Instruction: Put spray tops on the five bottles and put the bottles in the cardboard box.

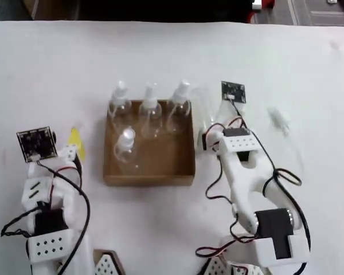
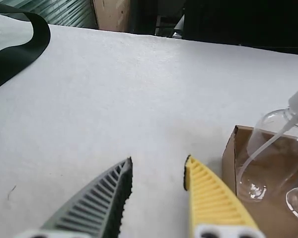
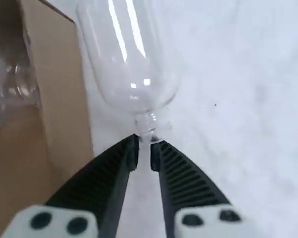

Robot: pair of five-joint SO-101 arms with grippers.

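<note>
— Right gripper (image 3: 144,148) status?
— Clamped narrow on neck of uncapped bottle (image 3: 129,64), just beside right wall of cardboard box (image 1: 149,175), mid-table (image 1: 57,69).
— Left gripper (image 2: 156,173)?
— Fingers spread, holding nothing, near box's left wall. Four capped bottles (image 1: 151,114) inside box. Loose spray top (image 1: 280,119) toward table's right edge.

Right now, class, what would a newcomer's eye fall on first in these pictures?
The cardboard box mid-table, four spray-topped bottles standing inside. Just right of it, the right claw pinches the neck of a fifth clear bottle, and a loose spray top lies farther right.
</note>
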